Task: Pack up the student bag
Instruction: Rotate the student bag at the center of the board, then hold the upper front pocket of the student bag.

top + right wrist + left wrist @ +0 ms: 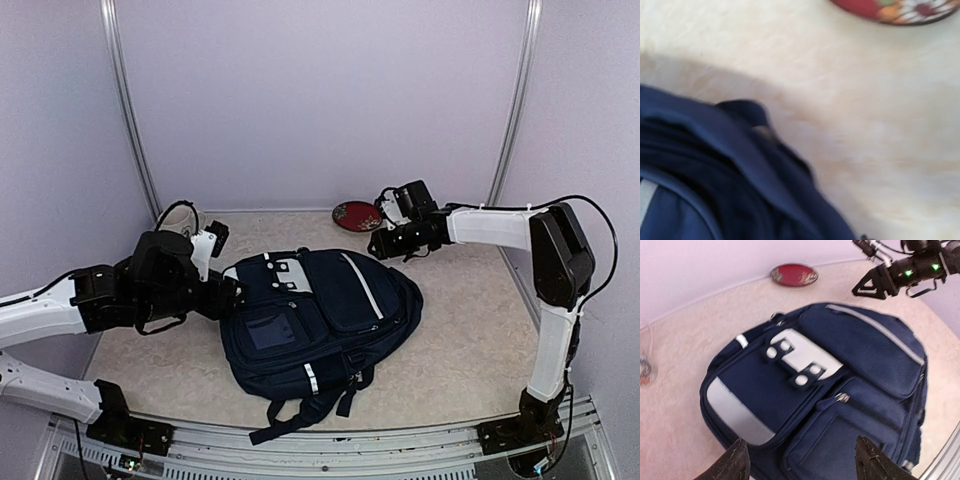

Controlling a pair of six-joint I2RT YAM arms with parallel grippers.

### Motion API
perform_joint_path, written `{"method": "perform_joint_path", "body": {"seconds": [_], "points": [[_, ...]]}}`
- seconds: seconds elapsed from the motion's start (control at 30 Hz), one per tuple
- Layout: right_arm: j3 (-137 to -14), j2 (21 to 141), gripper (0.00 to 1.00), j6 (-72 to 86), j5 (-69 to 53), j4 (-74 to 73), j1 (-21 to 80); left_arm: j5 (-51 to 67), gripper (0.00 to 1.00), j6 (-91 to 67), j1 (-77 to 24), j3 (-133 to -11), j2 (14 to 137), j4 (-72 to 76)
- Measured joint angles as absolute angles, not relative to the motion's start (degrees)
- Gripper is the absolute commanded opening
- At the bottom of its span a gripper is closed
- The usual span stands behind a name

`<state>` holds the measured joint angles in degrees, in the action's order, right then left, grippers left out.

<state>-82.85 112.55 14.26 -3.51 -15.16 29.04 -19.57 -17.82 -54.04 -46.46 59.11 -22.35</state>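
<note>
The student bag (330, 310) is a navy-blue backpack that lies flat on the table with its front up and its dark straps toward the near edge. In the left wrist view the bag (855, 360) shows a white patch with round studs (801, 351) and a zip pull (842, 398). My left gripper (802, 464) hovers open over its front pocket, and its fingertips (734, 462) hold nothing. It sits at the bag's left edge (226, 291). My right gripper (380, 246) hangs beside the bag's far right corner. Its jaws (866, 289) look parted and empty.
A red patterned plate (357, 215) lies at the back near the wall, just behind the right gripper; it also shows in the wrist views, plate (794, 275) and plate (895, 9). A pale round vessel (180, 217) stands at the back left. Walls close in three sides.
</note>
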Motion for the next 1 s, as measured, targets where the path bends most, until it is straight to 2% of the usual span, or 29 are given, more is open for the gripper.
{"method": "perform_joint_path", "body": {"seconds": [0.13, 0.3, 0.47, 0.63, 0.7, 0.83, 0.93, 1.0], "points": [[-78.63, 105.69, 0.51, 13.08, 1.15, -16.40, 26.52, -18.83, 0.80, -12.34, -57.80, -52.64, 62.78, -19.27], [-69.38, 91.26, 0.51, 12.93, 4.21, -18.24, 24.38, -14.76, 0.87, -0.69, -62.65, -61.10, 79.66, -15.25], [-59.68, 79.31, 0.50, 15.77, -2.52, -18.33, 26.39, -10.02, 0.84, 9.37, -64.64, -67.94, 96.33, -14.76], [-50.48, 71.26, 0.48, 21.06, -11.38, -18.85, 28.80, -5.41, 0.85, 16.84, -64.38, -74.61, 104.40, -16.86], [-49.74, 70.17, 0.45, 21.85, -11.70, -19.00, 30.26, -6.39, 0.82, 17.63, -64.60, -75.77, 105.30, -17.67], [-48.05, 66.67, 0.42, 23.92, -12.08, -19.27, 33.74, -8.71, 0.66, 18.81, -64.55, -78.70, 108.05, -18.09], [-45.32, 63.81, 0.38, 26.70, -12.21, -18.37, 36.03, -9.69, 0.58, 19.75, -64.36, -79.26, 108.66, -17.87], [-43.20, 62.48, 0.37, 28.84, -11.70, -17.43, 38.20, -9.74, 0.47, 20.21, -64.01, -79.26, 108.73, -17.82]]}}
